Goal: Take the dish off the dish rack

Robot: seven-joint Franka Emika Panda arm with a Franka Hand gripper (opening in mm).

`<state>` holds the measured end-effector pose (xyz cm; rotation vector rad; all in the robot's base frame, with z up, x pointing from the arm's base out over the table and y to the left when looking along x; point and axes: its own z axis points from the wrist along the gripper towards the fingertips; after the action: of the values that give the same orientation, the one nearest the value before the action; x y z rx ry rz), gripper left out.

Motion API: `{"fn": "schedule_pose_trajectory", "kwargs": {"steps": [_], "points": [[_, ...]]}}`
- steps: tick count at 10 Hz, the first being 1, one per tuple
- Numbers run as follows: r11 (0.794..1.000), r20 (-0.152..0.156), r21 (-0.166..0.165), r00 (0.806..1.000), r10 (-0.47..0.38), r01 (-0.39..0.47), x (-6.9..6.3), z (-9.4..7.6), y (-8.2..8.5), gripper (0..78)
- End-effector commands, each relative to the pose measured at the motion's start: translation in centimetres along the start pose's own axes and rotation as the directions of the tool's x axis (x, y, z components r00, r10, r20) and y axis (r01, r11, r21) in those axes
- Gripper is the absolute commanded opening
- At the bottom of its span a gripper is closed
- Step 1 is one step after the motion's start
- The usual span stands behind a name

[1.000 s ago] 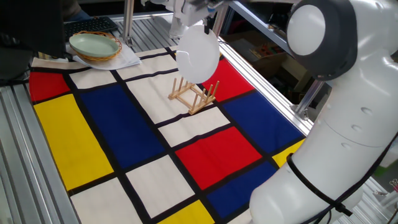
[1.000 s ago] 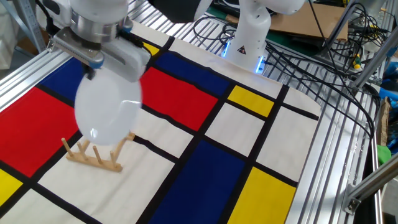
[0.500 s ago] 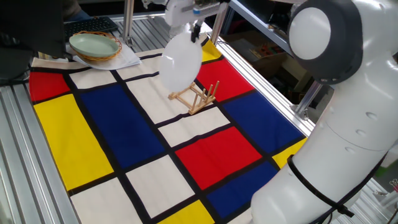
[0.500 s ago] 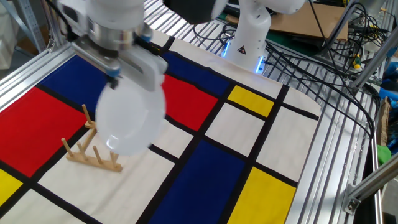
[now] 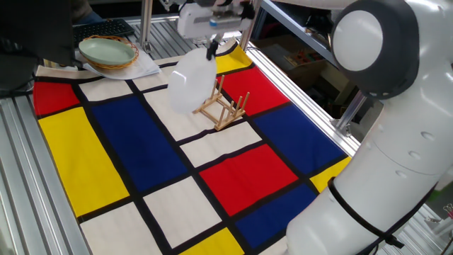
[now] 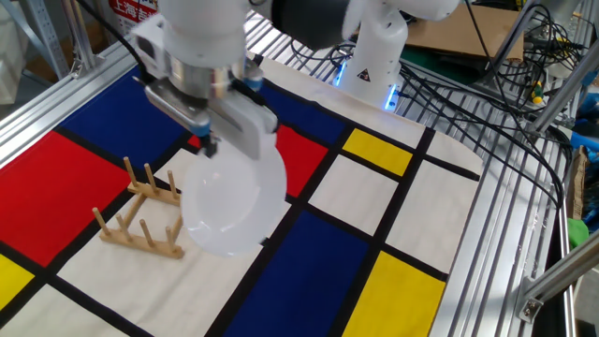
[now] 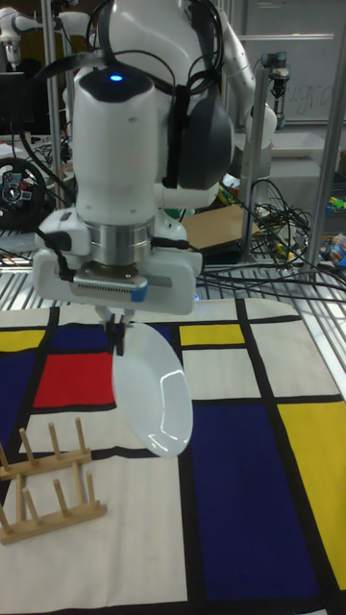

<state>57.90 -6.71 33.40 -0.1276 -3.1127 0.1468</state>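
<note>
The white dish [image 5: 190, 82] [image 6: 234, 202] [image 7: 152, 390] hangs on edge in the air, held at its top rim by my gripper [image 5: 211, 48] [image 6: 208, 142] [image 7: 117, 336], which is shut on it. The small wooden dish rack [image 5: 224, 109] [image 6: 142, 218] [image 7: 46, 483] stands with no plate among its pegs on a white patch of the checked cloth. In the tall fixed view the dish hangs above and to the right of the rack, apart from it. In one fixed view the dish covers part of the rack's left side.
A pale green dish in a wicker basket [image 5: 107, 52] sits at the cloth's far corner. Aluminium frame rails [image 6: 496, 234] border the table, with cables [image 6: 449, 65] beyond. The arm's white body [image 5: 396, 142] fills the right of one fixed view.
The gripper has carried the dish sideways off the rack and lower. The rack now stands without it and has not moved.
</note>
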Motion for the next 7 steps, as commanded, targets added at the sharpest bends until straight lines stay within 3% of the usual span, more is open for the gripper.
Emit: {"fn": "schedule_pose_trajectory", "kwargs": {"steps": [1,2,5,6,7], "points": [[0.993,0.004,-0.093,0.997,0.073,-0.072,1.0,1.3,1.8,1.2],[0.989,0.013,-0.121,0.996,0.088,-0.085,1.3,2.2,2.3,1.2],[0.982,0.038,-0.147,0.992,0.122,-0.115,1.8,4.5,3.8,1.2],[0.982,0.038,-0.147,0.992,0.122,-0.115,1.8,4.5,3.8,1.2],[0.969,0.046,-0.198,0.987,0.157,-0.145,2.1,5.8,4.9,1.2]]}}
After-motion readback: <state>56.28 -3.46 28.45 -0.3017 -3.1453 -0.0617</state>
